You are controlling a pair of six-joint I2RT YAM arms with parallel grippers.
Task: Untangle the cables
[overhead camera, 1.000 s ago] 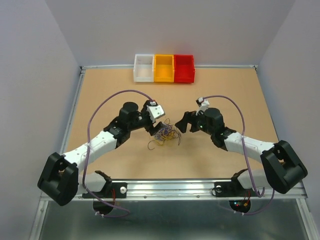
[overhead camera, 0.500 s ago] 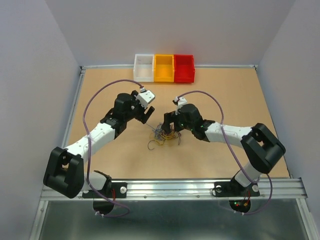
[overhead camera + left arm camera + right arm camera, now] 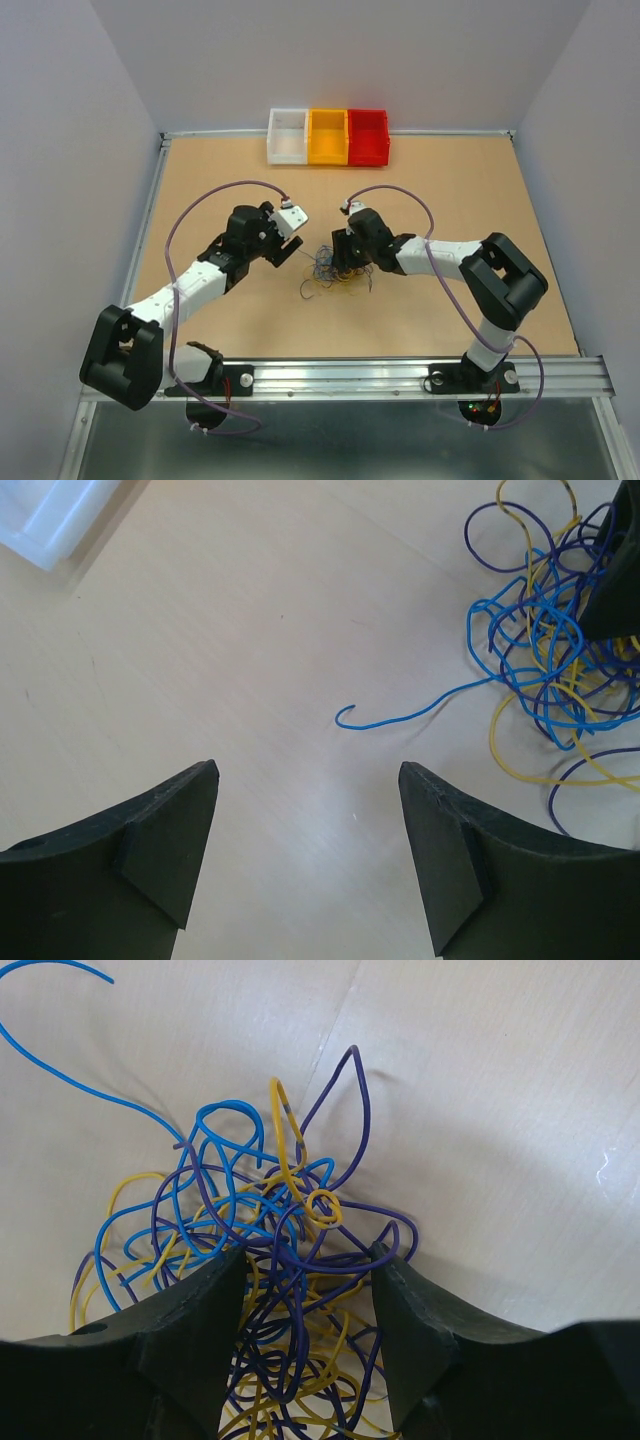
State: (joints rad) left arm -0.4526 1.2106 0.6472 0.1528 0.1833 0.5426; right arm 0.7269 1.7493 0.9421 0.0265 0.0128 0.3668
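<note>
The cables [image 3: 335, 268] are a fist-sized tangle of thin blue, purple and yellow wires lying mid-table. In the right wrist view the cables [image 3: 270, 1230] fill the gap between my right gripper's [image 3: 308, 1260] two fingers, which stand apart on either side of the bunch, low on it. My right gripper [image 3: 345, 262] sits at the tangle's right edge. My left gripper [image 3: 290, 245] hangs just left of the tangle, open and empty. Its wrist view shows bare table between its fingers [image 3: 308, 775], the cables [image 3: 545, 670] at upper right, and a loose blue end trailing toward them.
Three small bins stand at the table's far edge: white [image 3: 286, 136], yellow [image 3: 327, 137] and red [image 3: 368, 137]. A corner of the white bin [image 3: 50, 515] shows in the left wrist view. A metal rail [image 3: 350, 375] runs along the near edge.
My right arm has reached left onto the tangle and its jaws have narrowed around it. The left gripper has drawn back a little to the left, still open.
</note>
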